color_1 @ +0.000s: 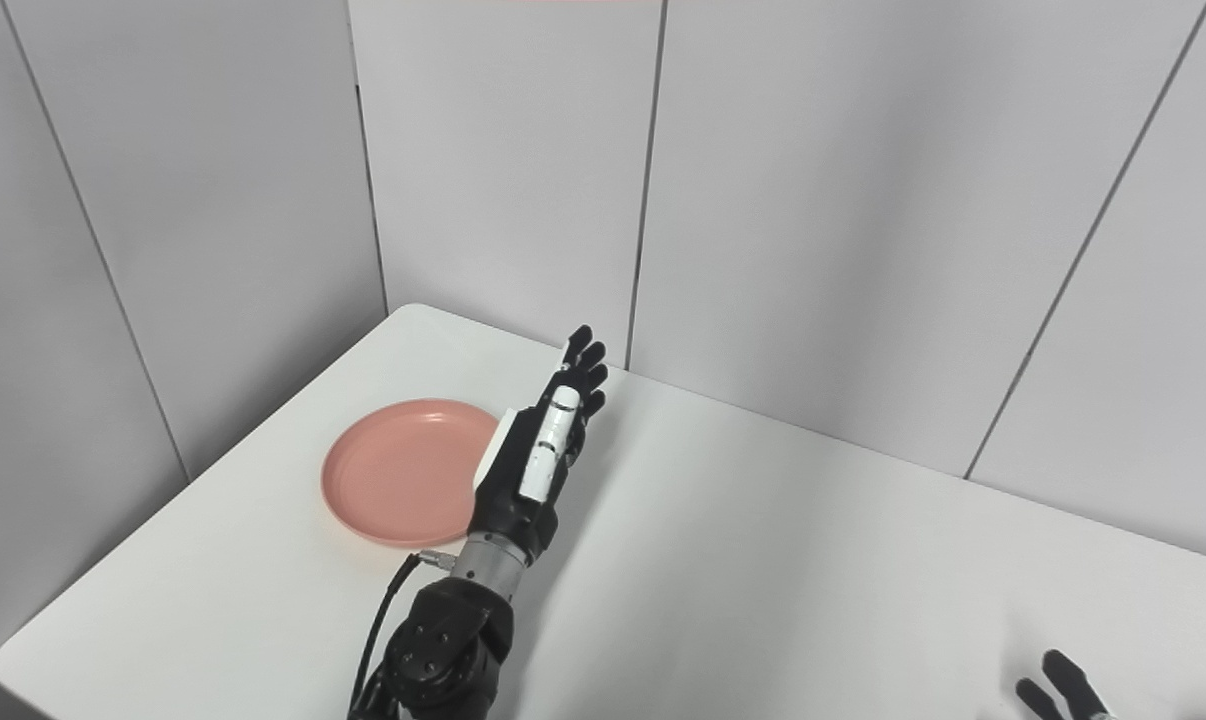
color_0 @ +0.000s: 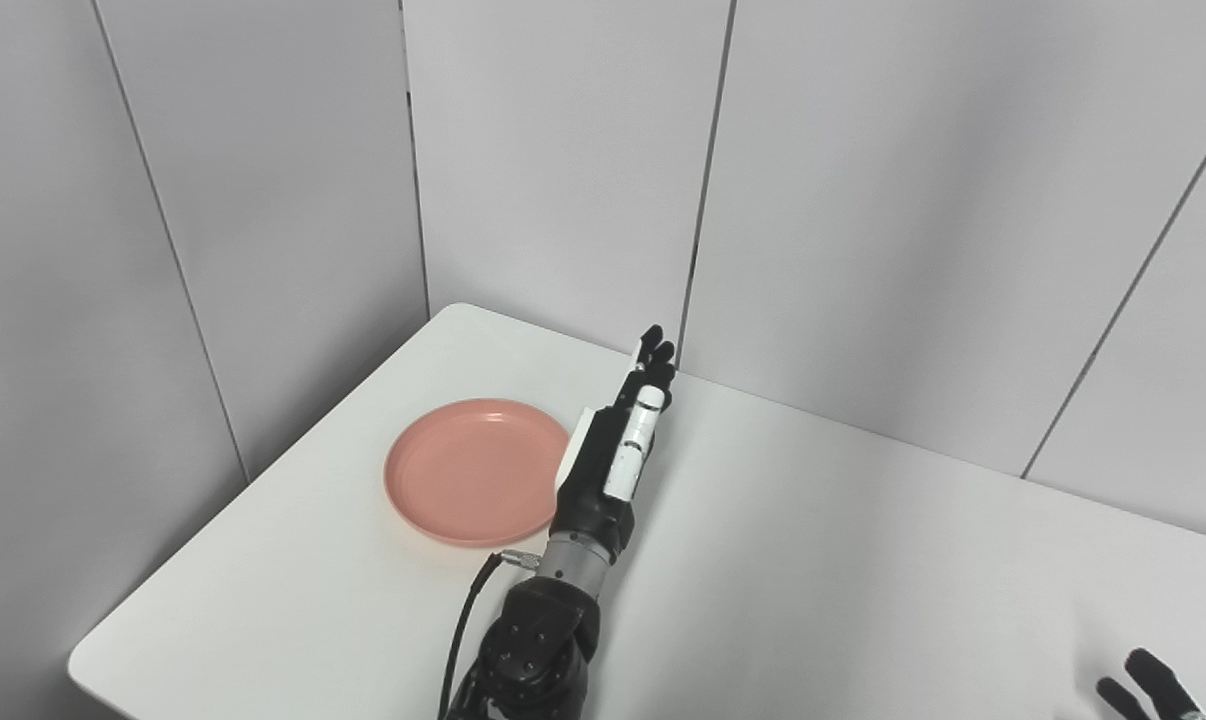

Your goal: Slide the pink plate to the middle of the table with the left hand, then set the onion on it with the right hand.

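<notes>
A pink plate [color_0: 473, 470] lies empty on the left part of the white table [color_0: 813, 560]. My left hand [color_0: 618, 440] is stretched out flat and open, edge-on, just right of the plate's right rim and raised over the table; it holds nothing. It also shows in the right eye view [color_1: 543, 445]. Only the fingertips of my right hand [color_0: 1148, 688] show at the bottom right corner, spread apart. No onion is in view.
Grey wall panels [color_0: 863, 200] close in the table at the back and the left. The table's left edge and back left corner are near the plate. A black cable [color_0: 463, 620] runs along my left forearm.
</notes>
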{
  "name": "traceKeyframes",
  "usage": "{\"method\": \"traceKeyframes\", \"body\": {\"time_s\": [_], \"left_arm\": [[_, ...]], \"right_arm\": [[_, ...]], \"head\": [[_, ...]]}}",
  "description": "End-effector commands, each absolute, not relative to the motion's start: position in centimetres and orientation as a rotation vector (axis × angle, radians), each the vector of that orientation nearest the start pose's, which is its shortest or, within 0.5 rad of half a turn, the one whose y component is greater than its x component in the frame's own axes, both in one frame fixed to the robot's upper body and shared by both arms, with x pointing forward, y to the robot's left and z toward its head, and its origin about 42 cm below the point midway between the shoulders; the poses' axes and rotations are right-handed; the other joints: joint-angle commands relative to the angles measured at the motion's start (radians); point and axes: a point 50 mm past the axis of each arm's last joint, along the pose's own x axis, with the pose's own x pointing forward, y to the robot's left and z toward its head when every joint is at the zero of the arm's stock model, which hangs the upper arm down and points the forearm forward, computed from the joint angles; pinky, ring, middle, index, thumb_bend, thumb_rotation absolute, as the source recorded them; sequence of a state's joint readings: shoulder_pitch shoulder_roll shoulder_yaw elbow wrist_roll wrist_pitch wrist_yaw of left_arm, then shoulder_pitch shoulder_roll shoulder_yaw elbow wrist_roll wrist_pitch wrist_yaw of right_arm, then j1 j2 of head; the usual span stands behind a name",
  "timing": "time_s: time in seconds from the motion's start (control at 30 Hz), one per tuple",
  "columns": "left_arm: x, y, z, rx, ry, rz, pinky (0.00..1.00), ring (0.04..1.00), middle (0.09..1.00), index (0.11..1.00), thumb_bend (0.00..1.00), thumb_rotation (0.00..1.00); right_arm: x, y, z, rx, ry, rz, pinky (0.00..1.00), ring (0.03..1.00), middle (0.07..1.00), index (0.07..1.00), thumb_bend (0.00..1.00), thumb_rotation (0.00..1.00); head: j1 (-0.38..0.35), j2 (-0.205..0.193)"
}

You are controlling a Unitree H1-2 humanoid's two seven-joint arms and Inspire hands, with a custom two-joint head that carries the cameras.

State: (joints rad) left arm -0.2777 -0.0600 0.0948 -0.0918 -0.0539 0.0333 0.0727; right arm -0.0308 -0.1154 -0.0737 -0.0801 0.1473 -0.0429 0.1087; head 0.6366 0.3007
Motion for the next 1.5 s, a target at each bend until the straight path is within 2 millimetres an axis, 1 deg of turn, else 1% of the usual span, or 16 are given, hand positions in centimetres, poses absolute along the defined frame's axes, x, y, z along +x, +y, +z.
{"method": "traceKeyframes", "body": {"time_s": [0.0,0.1,0.17,0.27,0.33,0.43,0.67,0.73,0.83,0.97,1.07,1.2,1.37,1.47], "left_arm": [[36.5,20.7,22.4,-0.138,-0.396,0.098,1.0,1.0,1.0,1.0,0.45,1.0],[36.4,22.0,22.4,-0.127,-0.403,0.134,1.0,1.0,1.0,1.0,0.47,1.0],[36.4,22.9,22.5,-0.12,-0.413,0.157,1.0,1.0,1.0,1.0,0.46,1.0],[36.3,23.9,22.9,-0.12,-0.423,0.197,1.0,1.0,1.0,1.0,0.43,1.0],[36.3,24.1,23.0,-0.12,-0.426,0.211,1.0,1.0,1.0,1.0,0.43,1.0],[36.2,25.2,23.6,-0.129,-0.445,0.25,1.0,1.0,1.0,1.0,0.42,1.0],[35.7,26.7,24.8,-0.108,-0.478,0.306,1.0,1.0,1.0,1.0,0.43,1.0],[35.5,27.1,25.1,-0.098,-0.486,0.315,1.0,1.0,1.0,1.0,0.44,1.0],[35.4,27.3,25.3,-0.094,-0.492,0.32,1.0,1.0,1.0,1.0,0.44,1.0],[35.1,28.2,25.7,-0.091,-0.514,0.359,1.0,1.0,1.0,1.0,0.45,1.0],[34.8,28.7,25.9,-0.107,-0.524,0.387,0.99,0.991,1.0,0.993,0.43,1.0],[34.4,29.4,25.9,-0.112,-0.533,0.407,1.0,0.999,1.0,0.999,0.41,1.0],[34.0,30.1,25.8,-0.112,-0.529,0.44,1.0,1.0,1.0,1.0,0.41,1.0],[33.6,30.9,25.7,-0.125,-0.533,0.477,0.99,0.99,0.998,0.99,0.4,1.0]], "right_arm": [[28.8,-26.3,12.2,0.022,-0.16,0.051,0.63,0.85,0.9,0.842,0.26,0.91],[28.8,-26.3,12.3,0.015,-0.159,0.048,0.62,0.844,0.893,0.833,0.26,0.91],[28.8,-26.4,12.2,0.011,-0.162,0.047,0.6,0.835,0.883,0.824,0.26,0.91],[28.9,-26.4,12.2,0.015,-0.16,0.047,0.59,0.826,0.875,0.816,0.24,0.9],[28.9,-26.4,12.2,0.017,-0.159,0.046,0.58,0.823,0.872,0.812,0.24,0.89],[28.9,-26.4,12.2,0.01,-0.158,0.044,0.58,0.823,0.871,0.812,0.25,0.89],[28.9,-26.5,12.1,0.01,-0.159,0.047,0.57,0.832,0.877,0.812,0.26,0.91],[28.9,-26.5,12.1,0.009,-0.16,0.05,0.59,0.843,0.887,0.821,0.26,0.92],[28.9,-26.5,12.2,0.01,-0.162,0.053,0.59,0.846,0.89,0.823,0.26,0.92],[29.0,-26.5,12.2,0.013,-0.156,0.045,0.59,0.846,0.888,0.818,0.26,0.89],[28.9,-26.5,12.2,0.007,-0.156,0.046,0.59,0.85,0.892,0.823,0.27,0.9],[28.8,-26.5,12.3,0.008,-0.154,0.045,0.58,0.843,0.885,0.816,0.26,0.9],[28.9,-26.7,12.2,0.013,-0.154,0.057,0.6,0.852,0.896,0.825,0.26,0.9],[28.9,-26.7,12.3,0.012,-0.152,0.054,0.59,0.847,0.893,0.822,0.25,0.9]], "head": [[0.001,0.0],[0.002,0.001],[0.004,0.001],[0.006,0.001],[0.006,0.001],[0.008,0.003],[0.012,0.007],[0.012,0.007],[0.012,0.007],[0.012,0.007],[0.017,0.009],[0.016,0.009],[0.014,0.008],[0.021,0.004]]}}
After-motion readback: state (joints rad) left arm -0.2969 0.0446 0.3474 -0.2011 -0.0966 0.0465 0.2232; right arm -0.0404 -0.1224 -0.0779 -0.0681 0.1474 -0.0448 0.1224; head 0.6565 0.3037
